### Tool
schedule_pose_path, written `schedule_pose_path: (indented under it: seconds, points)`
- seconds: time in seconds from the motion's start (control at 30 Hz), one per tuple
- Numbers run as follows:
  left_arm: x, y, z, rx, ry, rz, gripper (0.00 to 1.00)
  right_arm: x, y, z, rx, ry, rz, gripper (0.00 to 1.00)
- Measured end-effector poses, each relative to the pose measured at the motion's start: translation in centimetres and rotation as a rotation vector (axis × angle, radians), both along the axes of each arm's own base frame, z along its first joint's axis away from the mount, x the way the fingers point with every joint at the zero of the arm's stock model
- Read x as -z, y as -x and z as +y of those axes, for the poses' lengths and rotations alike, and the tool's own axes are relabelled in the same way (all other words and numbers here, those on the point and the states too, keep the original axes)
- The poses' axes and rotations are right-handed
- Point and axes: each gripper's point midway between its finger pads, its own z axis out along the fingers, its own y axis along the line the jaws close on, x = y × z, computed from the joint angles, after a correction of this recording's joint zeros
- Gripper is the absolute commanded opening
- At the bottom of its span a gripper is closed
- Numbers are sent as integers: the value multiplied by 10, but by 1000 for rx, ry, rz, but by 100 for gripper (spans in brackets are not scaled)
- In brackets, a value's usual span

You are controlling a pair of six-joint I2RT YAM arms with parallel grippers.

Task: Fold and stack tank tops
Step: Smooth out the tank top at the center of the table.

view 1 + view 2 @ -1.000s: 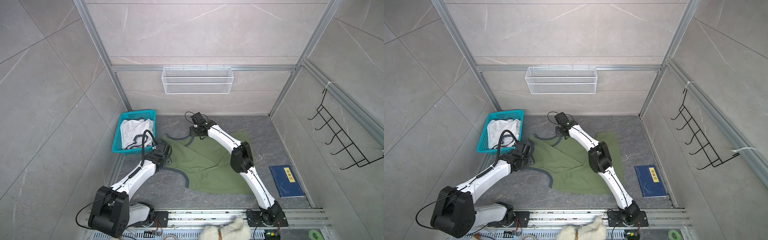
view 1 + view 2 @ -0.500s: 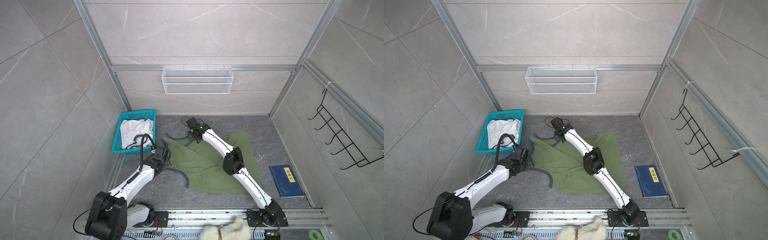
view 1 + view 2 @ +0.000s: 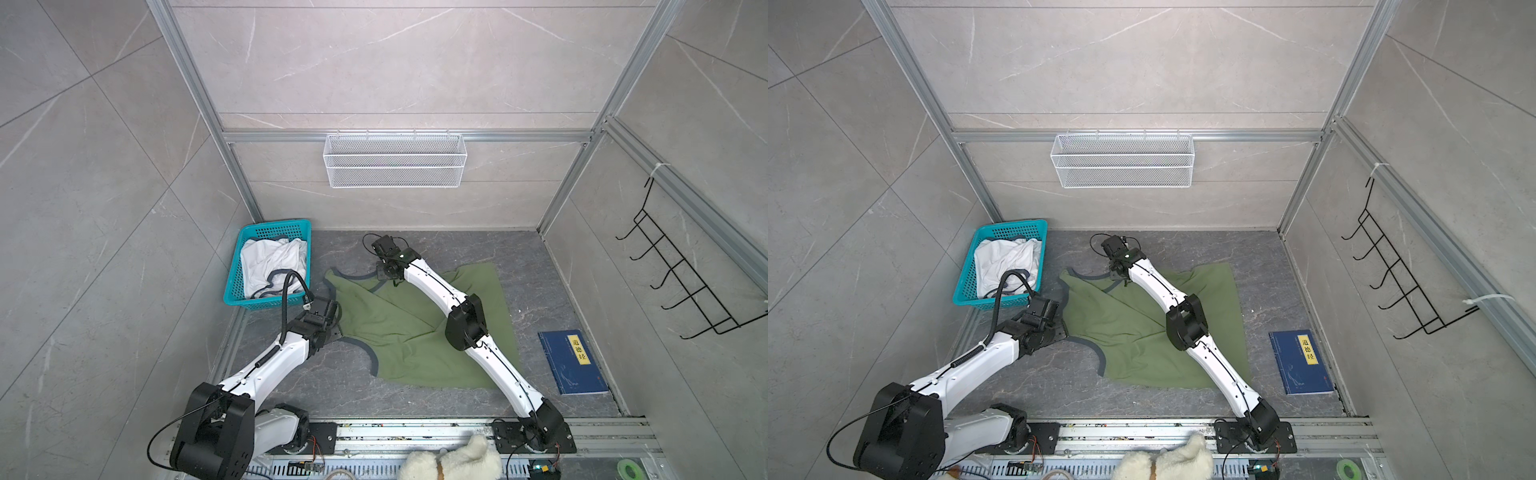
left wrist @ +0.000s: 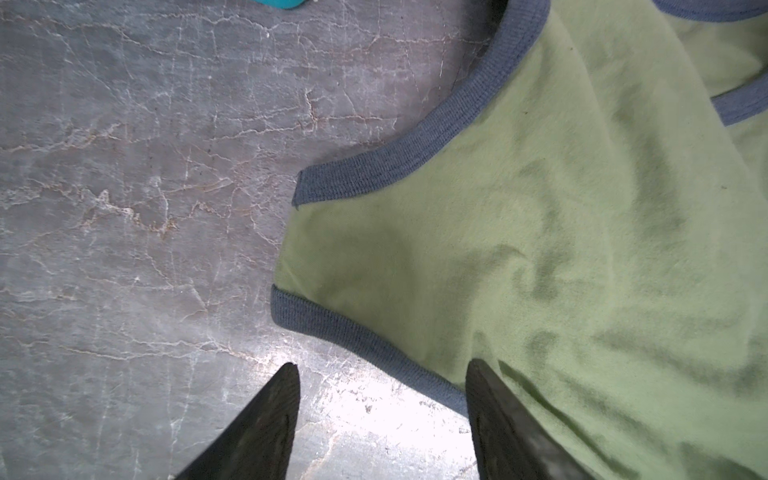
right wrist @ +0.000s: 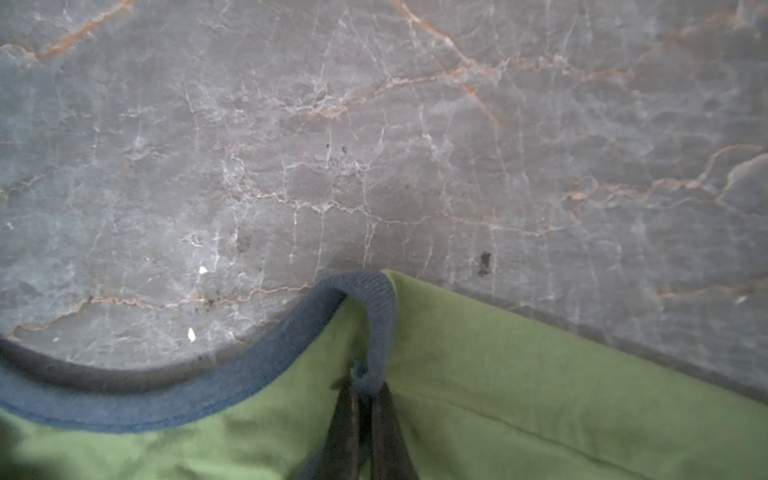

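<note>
The olive green tank top (image 3: 399, 328) (image 3: 1133, 324) lies spread on the grey marbled table, navy trim at neck and armholes. My right gripper (image 5: 365, 384) is at its far strap, shut on the folded navy trim, and in both top views it (image 3: 388, 276) (image 3: 1121, 277) sits at the top's far edge. My left gripper (image 4: 382, 365) stands open low over the near strap: one finger over bare table, the other over green cloth, trim edge between them. Both top views show it (image 3: 333, 330) at the top's left edge. The white tank top (image 3: 272, 262) (image 3: 1005, 259) lies crumpled in the teal basket.
The teal basket (image 3: 266, 301) stands at the far left beside my left arm. A dark blue board with a yellow label (image 3: 573, 361) lies at the right. A wire shelf (image 3: 395, 166) and black hooks (image 3: 685, 286) hang on the walls. A white plush toy (image 3: 453, 461) sits by the front rail.
My right gripper has moved a little left along the top's far edge and shut on the strap's trim. The left gripper has shifted slightly toward the front and stays open.
</note>
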Motion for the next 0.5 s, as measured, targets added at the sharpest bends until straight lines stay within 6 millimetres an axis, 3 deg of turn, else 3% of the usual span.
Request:
schedule_pose_path:
  seconds: [0.5]
  points:
    - [17, -1, 0, 0, -30, 83, 67, -19, -21, 3, -14, 17, -123, 0]
